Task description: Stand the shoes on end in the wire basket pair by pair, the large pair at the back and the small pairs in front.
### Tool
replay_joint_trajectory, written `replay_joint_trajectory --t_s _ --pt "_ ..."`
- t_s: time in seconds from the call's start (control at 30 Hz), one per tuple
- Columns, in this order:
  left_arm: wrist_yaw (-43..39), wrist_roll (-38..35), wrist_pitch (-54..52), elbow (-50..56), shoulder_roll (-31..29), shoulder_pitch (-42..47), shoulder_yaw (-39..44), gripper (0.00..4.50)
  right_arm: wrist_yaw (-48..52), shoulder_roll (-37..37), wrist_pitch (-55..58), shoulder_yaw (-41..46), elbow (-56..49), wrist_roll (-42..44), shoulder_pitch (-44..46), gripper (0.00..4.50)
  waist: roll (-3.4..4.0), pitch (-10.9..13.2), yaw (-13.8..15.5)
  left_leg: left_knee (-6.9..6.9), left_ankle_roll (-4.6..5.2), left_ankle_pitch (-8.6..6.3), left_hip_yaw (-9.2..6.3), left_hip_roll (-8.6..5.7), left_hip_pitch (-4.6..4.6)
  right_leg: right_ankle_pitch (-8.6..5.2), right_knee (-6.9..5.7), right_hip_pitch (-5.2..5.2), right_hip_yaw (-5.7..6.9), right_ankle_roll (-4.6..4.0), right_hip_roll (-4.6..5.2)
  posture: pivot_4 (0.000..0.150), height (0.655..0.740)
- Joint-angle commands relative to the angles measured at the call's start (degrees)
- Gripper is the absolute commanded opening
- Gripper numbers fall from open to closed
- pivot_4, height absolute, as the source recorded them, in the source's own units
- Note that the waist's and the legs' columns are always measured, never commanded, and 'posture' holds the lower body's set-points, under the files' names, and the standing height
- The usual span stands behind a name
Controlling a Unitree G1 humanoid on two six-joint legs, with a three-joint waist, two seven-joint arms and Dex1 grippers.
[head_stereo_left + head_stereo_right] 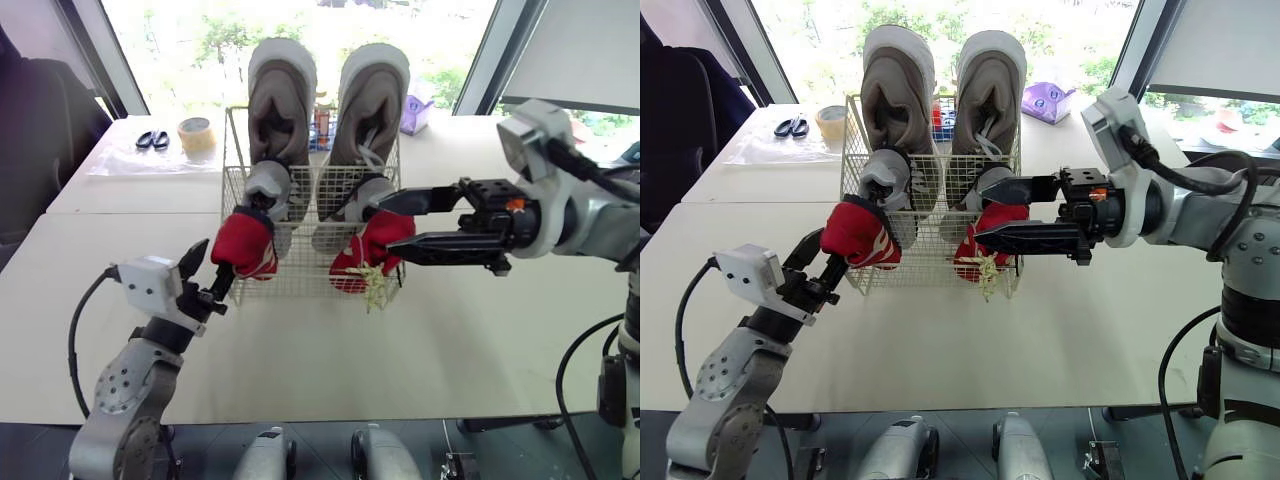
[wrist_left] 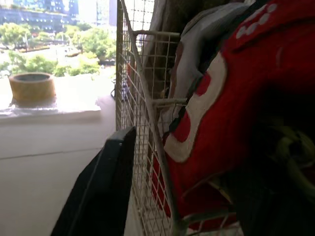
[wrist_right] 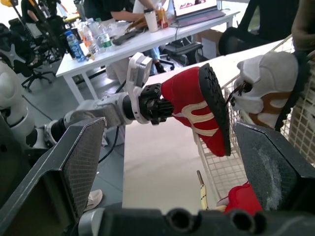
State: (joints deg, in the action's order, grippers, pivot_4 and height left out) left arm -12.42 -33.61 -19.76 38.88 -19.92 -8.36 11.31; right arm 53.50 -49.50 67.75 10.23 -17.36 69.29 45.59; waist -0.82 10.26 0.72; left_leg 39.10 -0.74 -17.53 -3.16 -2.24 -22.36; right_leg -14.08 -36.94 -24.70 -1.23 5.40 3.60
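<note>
the basket [image 1: 300, 272] stands on the surface [image 1: 300, 360]. the big pair [image 1: 372, 100] stands on end against the basket's back wall, toes down, rising well above the rim. a small grey pair [image 1: 268, 186] stands just in front of them, inside the basket, one shoe before each big one.

the left red shoe [image 1: 245, 243] is at the basket's front left corner, tilted, its toe raised and its sole turned toward the basket. it is level with the upper part of the front wire and off the surface. the left claw [image 1: 218, 262] reaches up to it from outside that corner and is opening at the shoe's heel end. one black finger [image 2: 98, 187] shows just outside the corner wire.

the right red shoe [image 1: 365, 255] sits at the basket's front right corner, lower than the left one, with its yellow laces [image 1: 378, 287] hanging down over the front wire. whether it is fully inside the wire i cannot tell. the right claw [image 1: 395, 224] comes in level from the basket's right side, its fingers wide apart and gripping nothing, the tips just beside this shoe's top.

behind the basket's left side, well apart from it, lie a tape roll [image 1: 197, 135] and scissors [image 1: 152, 140].
</note>
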Motion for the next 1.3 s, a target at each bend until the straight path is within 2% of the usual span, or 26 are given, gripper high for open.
replay_joint_trajectory --t_s 0.03,0.13,0.3,0.4,0.57,0.63,0.7,0.83,0.97,1.03,1.13,1.3 --pt "-0.41 -10.19 -5.07 3.95 -2.33 -1.62 5.25 3.09 0.75 -0.58 -1.48 0.75 -0.98 -0.22 -0.01 4.5 0.0 0.0 -0.01 0.0 0.0 0.0 0.0 0.0 0.0 0.0 0.01 0.0 0.0 0.0 0.0 0.15 0.74" --pt "-0.89 -29.0 -12.68 5.62 -8.11 -7.7 11.38 3.09 1.13 -0.92 -1.67 0.6 -1.26 -0.53 -0.78 4.5 0.0 0.0 -0.3 -0.02 0.02 -0.02 -0.01 0.05 -0.01 0.0 0.04 -0.01 -0.01 0.0 0.0 0.15 0.74" --pt "-3.9 -36.78 -15.02 6.16 -14.97 -13.16 17.05 3.09 1.01 -1.73 -1.45 0.82 -2.27 -0.08 -1.56 4.5 0.06 0.04 0.01 -0.04 0.04 -0.03 -0.01 0.06 -0.01 -0.09 0.09 0.0 0.0 -0.15 0.01 0.15 0.74" --pt "-6.72 -44.62 -16.71 2.39 -17.83 -16.12 22.48 3.09 0.62 -2.56 -0.77 1.48 -2.94 0.61 -1.99 4.5 0.08 0.03 -0.05 -0.04 0.04 -0.03 -0.05 0.06 -0.01 -0.11 0.24 0.07 0.05 -0.19 0.01 0.15 0.74" --pt "-10.39 -46.64 -18.54 -3.56 -21.37 -18.88 29.1 3.09 0.35 -5.66 -0.03 3.63 -3.31 1.29 -3.59 4.5 0.11 0.05 -0.09 -0.12 0.09 -0.07 -0.04 0.06 -0.02 -0.11 0.4 0.08 0.05 -0.19 0.01 0.15 0.74" --pt "-12.4 -48.95 -20.31 -5.7 -23.39 -18.98 30.84 3.62 1.51 -8.39 -0.07 5.36 -2.37 0.37 -5.33 4.5 0.14 0.07 0.06 -0.12 0.09 -0.07 -0.03 0.06 -0.03 -0.11 0.47 0.12 0.06 -0.2 0.01 0.15 0.74" --pt "-13.05 -50.45 -21.84 -6.79 -25.18 -18.42 31.54 4.46 3.42 -10.29 -1.16 6.13 -0.96 -1.31 -7.52 4.5 0.14 0.07 0.11 -0.12 0.1 -0.07 -0.08 0.06 -0.04 -0.12 0.59 0.21 0.12 -0.23 0.03 0.15 0.74" --pt "-13.42 -43.04 -24.27 -7.08 -28.91 -19.08 29.73 4.46 6.03 -13.55 -2.91 8.12 -0.61 -4.96 -16.02 4.5 0.14 0.06 -0.03 -0.12 0.17 -0.11 -0.03 0.06 -0.04 -0.09 0.78 0.28 0.09 -0.27 0.05 0.15 0.74" --pt "-16.84 -39.73 -24.41 -9.56 -28.34 -18.86 28.63 4.46 7.97 -14.35 -6.64 10.19 1.18 -9.92 -26.06 4.5 0.32 0.06 -0.13 -0.17 0.28 -0.18 0.05 0.06 -0.04 -0.09 0.82 0.26 0.02 -0.27 0.05 0.15 0.74" --pt "-17.94 -37.96 -24.12 -10.24 -28.03 -18.2 28.16 4.46 8.32 -14.18 -8.16 10.52 1.8 -11.47 -28.42 4.5 0.39 0.05 -0.12 -0.16 0.28 -0.18 0.07 0.06 -0.04 -0.09 0.8 0.25 0.0 -0.27 0.04 0.15 0.74" --pt "-20.3 -31.51 -24.16 -12.6 -29.99 -16.98 24.88 4.46 8.4 -13.31 -10.49 9.87 -0.27 -13.84 -32.57 4.5 0.52 -0.02 -0.04 -0.16 0.27 -0.18 0.06 0.07 -0.02 -0.09 0.8 0.25 0.01 -0.27 0.04 0.15 0.74" --pt "-21.47 -29.22 -24.68 -16.35 -29.33 -12.48 24.1 4.46 7.43 -11.61 -11.46 9.51 -1.82 -14.23 -34.13 4.5 0.56 -0.02 -0.04 -0.15 0.27 -0.18 0.06 0.07 -0.03 -0.09 0.8 0.26 0.01 -0.26 0.04 0.15 0.74"
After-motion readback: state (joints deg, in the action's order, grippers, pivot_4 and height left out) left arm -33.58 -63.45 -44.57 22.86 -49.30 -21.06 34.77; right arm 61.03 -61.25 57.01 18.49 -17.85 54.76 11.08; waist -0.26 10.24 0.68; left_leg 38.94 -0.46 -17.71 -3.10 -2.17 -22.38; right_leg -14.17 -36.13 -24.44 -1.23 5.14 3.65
